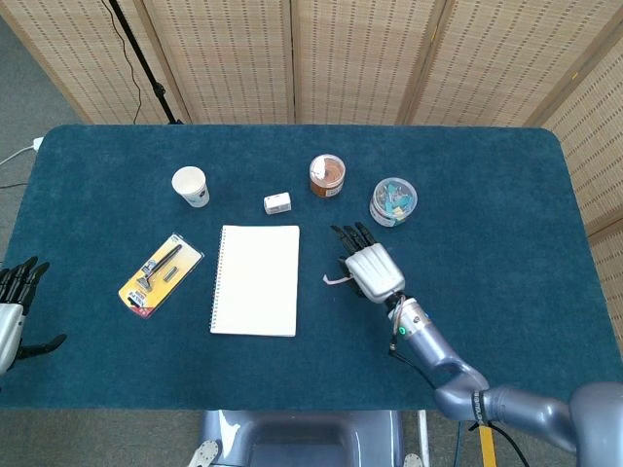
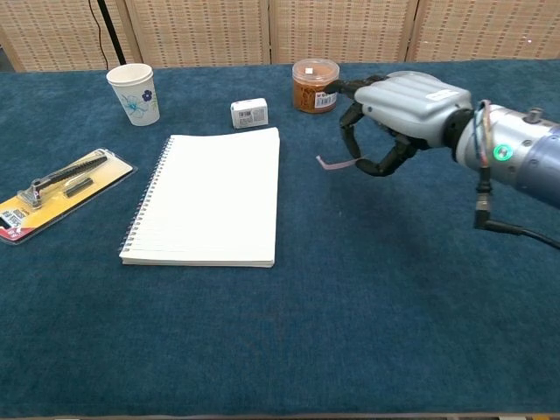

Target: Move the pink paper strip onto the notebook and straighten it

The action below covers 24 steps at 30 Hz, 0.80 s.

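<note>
A white spiral notebook (image 1: 256,279) (image 2: 209,196) lies flat left of the table's middle. My right hand (image 1: 369,269) (image 2: 395,109) hovers just right of it, above the cloth, and pinches the small pink paper strip (image 1: 336,281) (image 2: 333,164) between thumb and a finger. The strip's free end sticks out leftward toward the notebook, curled. My left hand (image 1: 14,311) hangs at the table's left edge with fingers spread and nothing in it; only the head view shows it.
A paper cup (image 1: 192,186) (image 2: 135,94), a small white box (image 1: 277,202) (image 2: 249,113), an orange-filled jar (image 1: 327,176) (image 2: 315,85) and a clip jar (image 1: 393,201) stand along the back. A yellow tool pack (image 1: 160,273) (image 2: 55,193) lies left of the notebook.
</note>
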Tool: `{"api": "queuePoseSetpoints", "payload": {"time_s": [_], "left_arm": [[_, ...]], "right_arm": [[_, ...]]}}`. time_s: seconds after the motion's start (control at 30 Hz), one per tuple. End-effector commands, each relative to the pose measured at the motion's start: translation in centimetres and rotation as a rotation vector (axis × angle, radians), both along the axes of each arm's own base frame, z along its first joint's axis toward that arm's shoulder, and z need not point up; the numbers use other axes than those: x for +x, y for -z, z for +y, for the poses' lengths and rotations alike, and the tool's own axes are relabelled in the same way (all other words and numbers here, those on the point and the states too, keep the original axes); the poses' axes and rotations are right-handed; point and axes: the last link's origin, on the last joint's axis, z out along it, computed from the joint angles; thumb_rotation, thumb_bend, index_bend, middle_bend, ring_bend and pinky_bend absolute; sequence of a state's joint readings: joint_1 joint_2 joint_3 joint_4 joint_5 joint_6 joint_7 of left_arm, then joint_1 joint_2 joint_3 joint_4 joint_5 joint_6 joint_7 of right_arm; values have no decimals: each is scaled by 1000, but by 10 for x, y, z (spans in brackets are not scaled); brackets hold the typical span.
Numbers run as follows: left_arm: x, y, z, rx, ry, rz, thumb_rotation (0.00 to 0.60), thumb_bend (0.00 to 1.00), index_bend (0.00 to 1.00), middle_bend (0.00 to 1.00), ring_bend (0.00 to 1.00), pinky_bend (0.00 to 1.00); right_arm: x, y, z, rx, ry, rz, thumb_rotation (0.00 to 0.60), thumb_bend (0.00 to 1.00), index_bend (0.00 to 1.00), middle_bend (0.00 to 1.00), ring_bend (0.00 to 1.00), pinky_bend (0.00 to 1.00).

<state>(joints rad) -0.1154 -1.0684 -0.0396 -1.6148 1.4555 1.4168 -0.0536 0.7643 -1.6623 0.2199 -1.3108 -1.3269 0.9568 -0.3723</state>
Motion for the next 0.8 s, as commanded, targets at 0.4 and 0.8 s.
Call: {"api": "queuePoseSetpoints", "payload": {"time_s": [0.4, 0.8], "left_arm": [[-4, -11, -2, -5, 4, -46, 600, 0, 0, 0, 0, 0], [-8, -15, -1, -12, -15, -67, 600, 0, 0, 0, 0, 0]], "right_arm": [[66, 56, -17, -14, -39, -32, 600, 685, 608, 0, 0, 0], [102, 86, -12, -54, -96, -57, 600, 701, 614, 0, 0, 0]]}}
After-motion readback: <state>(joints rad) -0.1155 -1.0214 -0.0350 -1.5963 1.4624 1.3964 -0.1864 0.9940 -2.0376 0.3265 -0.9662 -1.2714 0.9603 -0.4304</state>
